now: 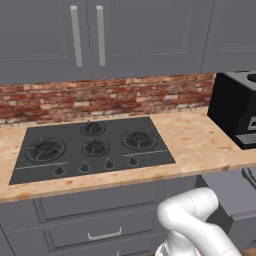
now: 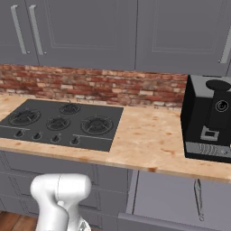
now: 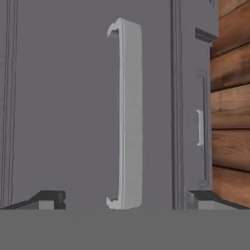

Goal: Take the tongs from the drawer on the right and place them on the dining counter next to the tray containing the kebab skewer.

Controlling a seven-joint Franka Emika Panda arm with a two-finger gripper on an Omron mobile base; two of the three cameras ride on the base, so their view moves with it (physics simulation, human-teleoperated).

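- Hand view: gripper (image 3: 125,200) sits square in front of a grey cabinet front, jaws spread wide with nothing between them; both dark fingertips (image 3: 49,199) frame a silver bar handle (image 3: 128,114) that runs across the line between them
- Same view: a second, smaller silver handle (image 3: 199,127) on the next panel, wooden floor (image 3: 232,97) past it
- Left base view: black hob (image 1: 92,146) with four burners and four knobs, set in a light wood-look counter (image 1: 200,142); brick backsplash (image 1: 105,97); two vertical bar handles (image 1: 76,35) on the upper cabinets; panelled drawer with a curved handle (image 1: 104,234) below the hob
- Both base views: open dark-grey drawer (image 1: 235,197) at lower right, beside the white arm (image 1: 192,220); what lies in it cannot be made out
- Right base view: black coffee machine (image 2: 208,119) partly in frame on the counter, right of the hob
- Tongs, tray and skewer: can't place them from these views
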